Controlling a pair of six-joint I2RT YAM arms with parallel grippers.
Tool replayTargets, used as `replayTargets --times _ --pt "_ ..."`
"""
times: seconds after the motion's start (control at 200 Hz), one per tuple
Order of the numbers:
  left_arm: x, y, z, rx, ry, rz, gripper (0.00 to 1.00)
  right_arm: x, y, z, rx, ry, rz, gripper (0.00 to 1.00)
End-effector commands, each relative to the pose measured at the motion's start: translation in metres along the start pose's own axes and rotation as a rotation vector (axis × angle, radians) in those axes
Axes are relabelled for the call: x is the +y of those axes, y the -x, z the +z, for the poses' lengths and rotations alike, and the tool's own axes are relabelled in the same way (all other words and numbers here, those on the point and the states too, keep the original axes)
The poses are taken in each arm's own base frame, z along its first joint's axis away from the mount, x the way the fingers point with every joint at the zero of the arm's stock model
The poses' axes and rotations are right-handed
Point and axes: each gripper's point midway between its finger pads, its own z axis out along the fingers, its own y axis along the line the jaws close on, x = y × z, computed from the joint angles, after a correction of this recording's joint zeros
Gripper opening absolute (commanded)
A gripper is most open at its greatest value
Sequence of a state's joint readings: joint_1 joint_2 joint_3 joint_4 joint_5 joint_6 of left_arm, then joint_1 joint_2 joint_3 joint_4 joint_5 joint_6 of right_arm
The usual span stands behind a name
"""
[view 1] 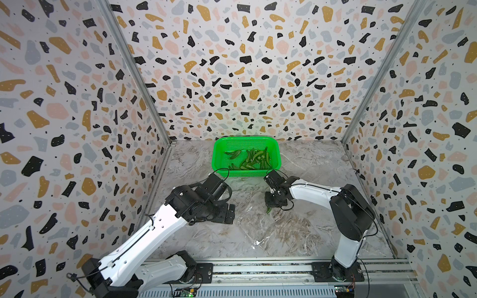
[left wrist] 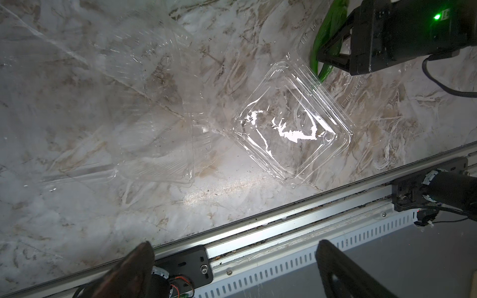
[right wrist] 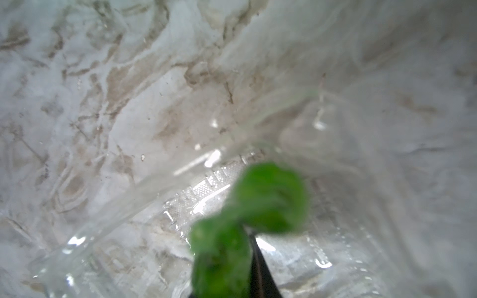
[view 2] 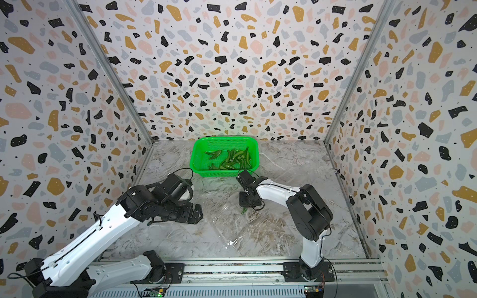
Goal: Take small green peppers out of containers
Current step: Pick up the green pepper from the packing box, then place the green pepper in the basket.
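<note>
Surface: grey marbled surface [view 1: 322, 206], patterned walls on three sides.
Basket: bright green perforated plastic basket [view 1: 245, 174] at 12 o'clock of the surface, against the back wall.
Peppers in basket: heap of slim dark green chili peppers [view 1: 251, 160], mostly in the 3 o'clock half of the basket.
Right hand: right hand [view 1: 272, 206] at 6 o'clock of the basket, pointing down, fingers closed on one pepper.
Held pepper: slim green chili pepper [right wrist: 268, 198], pinched against a dark finger [right wrist: 260, 271]. Its tip shows below the hand in both top views. It is blurred in the right wrist view.
Pack beneath: clear embossed thin-plastic pack [right wrist: 201, 191], directly under the held pepper. Contact between the two: cannot tell.
Flat pack: clear thin-plastic clamshell pack [left wrist: 291, 126], lying open on the surface at 6 o'clock of the right hand, strong glare on it.
Other pack: crumpled clear plastic pack [left wrist: 144, 108], just beside the clamshell, outline hazy.
Left hand: left hand [view 1: 232, 214] at 9 o'clock of the right hand, above the surface. Its fingers [left wrist: 139, 263] are spread wide with nothing gripped.
</note>
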State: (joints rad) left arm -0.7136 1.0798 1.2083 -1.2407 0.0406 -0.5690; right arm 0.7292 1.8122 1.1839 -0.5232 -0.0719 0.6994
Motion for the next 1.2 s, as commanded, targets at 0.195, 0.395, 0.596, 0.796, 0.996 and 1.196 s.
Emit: replayTargets --times 0.195,0.395,0.596,0.796,0.996,1.196 --pt "0.002 0.008 -0.007 -0.039 0.01 0.008 0.99 0.018 0.019 -0.107 -0.184 0.084 -0.032 0.11" --pt "0.0 0.017 -0.013 -0.069 0.011 0.011 0.99 0.054 0.061 -0.168 -0.344 0.221 -0.163 0.12" --pt "-0.002 0.022 -0.015 -0.069 0.015 0.024 0.99 0.094 0.134 -0.17 -0.425 0.247 -0.305 0.12" --pt "0.005 0.019 -0.018 -0.069 0.043 0.024 0.99 0.129 0.2 -0.141 -0.476 0.304 -0.366 0.12" --pt "0.011 0.011 -0.02 -0.057 0.055 0.007 0.99 0.143 0.249 -0.079 -0.468 0.348 -0.366 0.13" --pt "0.014 0.008 -0.023 -0.057 0.066 -0.002 0.99 0.128 0.263 -0.037 -0.411 0.358 -0.295 0.57"
